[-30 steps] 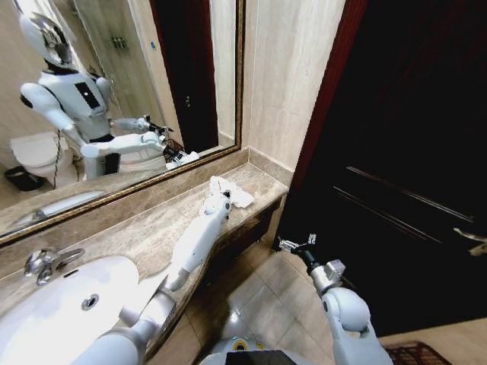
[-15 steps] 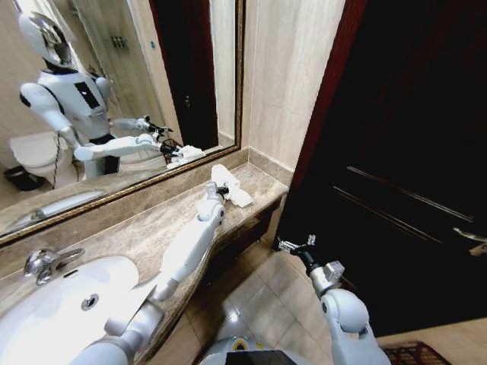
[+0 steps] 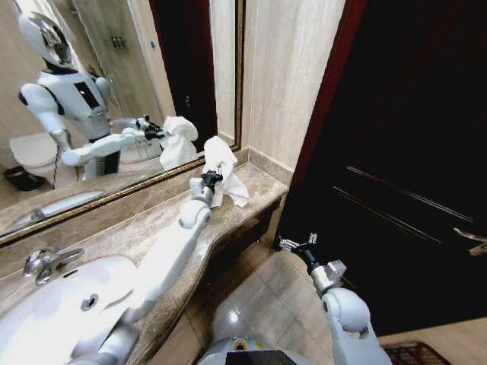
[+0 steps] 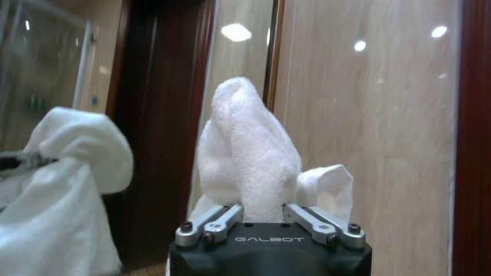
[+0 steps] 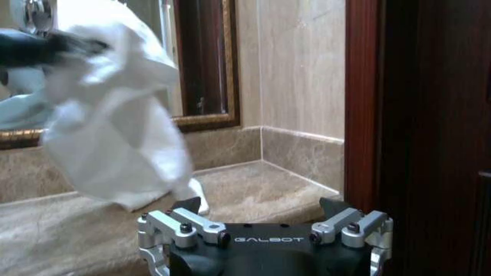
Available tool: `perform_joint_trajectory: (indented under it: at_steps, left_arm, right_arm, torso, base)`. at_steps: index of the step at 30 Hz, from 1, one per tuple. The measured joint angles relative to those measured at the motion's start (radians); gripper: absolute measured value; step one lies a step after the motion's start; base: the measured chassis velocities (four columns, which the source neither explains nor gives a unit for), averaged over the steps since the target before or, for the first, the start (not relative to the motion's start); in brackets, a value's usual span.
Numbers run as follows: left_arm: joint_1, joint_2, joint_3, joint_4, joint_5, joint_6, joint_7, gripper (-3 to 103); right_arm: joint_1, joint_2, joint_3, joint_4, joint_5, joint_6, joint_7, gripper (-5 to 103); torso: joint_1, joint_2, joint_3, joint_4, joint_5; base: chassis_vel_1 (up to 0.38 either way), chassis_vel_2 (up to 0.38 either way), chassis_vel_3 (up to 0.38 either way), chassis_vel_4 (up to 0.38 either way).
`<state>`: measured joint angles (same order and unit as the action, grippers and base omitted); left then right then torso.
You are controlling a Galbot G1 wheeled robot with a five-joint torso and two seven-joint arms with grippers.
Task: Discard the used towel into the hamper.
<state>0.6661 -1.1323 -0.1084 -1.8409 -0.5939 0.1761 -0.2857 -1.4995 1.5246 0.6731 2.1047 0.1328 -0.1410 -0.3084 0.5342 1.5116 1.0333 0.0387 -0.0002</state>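
Where the marble counter (image 3: 152, 228) meets the mirror (image 3: 114, 91), the left gripper (image 3: 209, 179) is clamped on the white towel (image 3: 222, 169), holding it partly above the counter. Left wrist: fingers (image 4: 222, 218) pinch the towel (image 4: 245, 167). Right wrist: the right gripper (image 5: 265, 221) hangs spread apart off the counter's end.

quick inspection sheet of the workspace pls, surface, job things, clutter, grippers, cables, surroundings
surface: marble counter, bare where visible.
job's things: white towel partly lifted off the counter, hanging from the left gripper; bottom of a reddish-brown basket on the floor by the door.
clutter: nothing seen.
grippers: left gripper shut on the towel above the counter's far end; right gripper open, low beside the counter.
cables: nothing seen.
surroundings: sink, faucet, mirror, dark door.
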Motion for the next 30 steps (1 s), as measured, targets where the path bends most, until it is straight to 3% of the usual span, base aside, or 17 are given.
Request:
perform_joint_trajectory:
  at_steps: [3, 4, 5, 8, 9, 12, 17, 21, 25, 30]
  left_arm:
    - [0.174, 0.134, -0.136, -0.199, -0.007, 0.0, 0.01, 9]
    - [0.218, 0.149, -0.177, -0.241, -0.008, 0.0, 0.012, 9]
    - [0.218, 0.149, -0.177, -0.241, -0.008, 0.0, 0.012, 9]
    - [0.388, 0.151, -0.324, -0.387, 0.009, -0.017, 0.018, 9]
    - [0.388, 0.151, -0.324, -0.387, 0.009, -0.017, 0.018, 9]
    - [0.531, 0.1, -0.425, -0.463, 0.058, -0.025, 0.036, 9]
    - [0.618, 0.055, -0.445, -0.487, 0.103, -0.025, 0.039, 9]
    - [0.658, 0.031, -0.406, -0.489, 0.125, -0.022, 0.065, 9]
    - [0.721, -0.002, -0.353, -0.467, 0.182, -0.017, 0.113, 9]
    - [0.792, -0.021, -0.355, -0.459, 0.227, -0.056, 0.165, 9]
  right_arm:
    - [-0.007, 0.001, 0.011, 0.008, 0.015, 0.001, 0.001, 100]
    - [-0.008, 0.002, 0.011, 0.008, 0.016, 0.003, 0.001, 100]
    - [-0.008, 0.002, 0.011, 0.008, 0.016, 0.003, 0.001, 100]
    - [-0.022, 0.01, 0.01, 0.013, 0.019, 0.017, 0.0, 100]
    - [-0.022, 0.01, 0.01, 0.013, 0.019, 0.017, 0.0, 100]
    - [-0.05, 0.015, 0.012, 0.039, 0.024, 0.03, -0.002, 100]
    - [-0.083, 0.013, 0.027, 0.081, 0.042, 0.032, -0.003, 100]
    - [-0.098, 0.011, 0.034, 0.112, 0.053, 0.03, -0.004, 100]
    - [-0.111, 0.007, 0.041, 0.165, 0.068, 0.012, -0.003, 100]
    - [-0.129, -0.002, 0.058, 0.2, 0.093, 0.007, 0.0, 100]
  torso:
    - [0.0, 0.0, 0.0, 0.0007, -0.0002]
    - [0.0, 0.0, 0.0, 0.0011, -0.0002]
    - [0.0, 0.0, 0.0, 0.0011, -0.0002]
    - [0.0, 0.0, 0.0, 0.0003, 0.0]
    - [0.0, 0.0, 0.0, 0.0003, 0.0]
    - [0.0, 0.0, 0.0, 0.0005, 0.0]
    - [0.0, 0.0, 0.0, 0.0001, -0.0001]
    - [0.0, 0.0, 0.0, 0.0001, 0.0]
    - [0.0, 0.0, 0.0, 0.0, 0.0002]
    - [0.0, 0.0, 0.0, 0.0004, 0.0003]
  base:
    - [0.0, 0.0, 0.0, 0.0]
    - [0.0, 0.0, 0.0, 0.0]
    - [0.0, 0.0, 0.0, 0.0]
    - [0.0, 0.0, 0.0, 0.0]
    - [0.0, 0.0, 0.0, 0.0]
    - [0.0, 0.0, 0.0, 0.0]
    - [0.0, 0.0, 0.0, 0.0]
    - [0.0, 0.0, 0.0, 0.0]
    - [0.0, 0.0, 0.0, 0.0]
    - [0.0, 0.0, 0.0, 0.0]
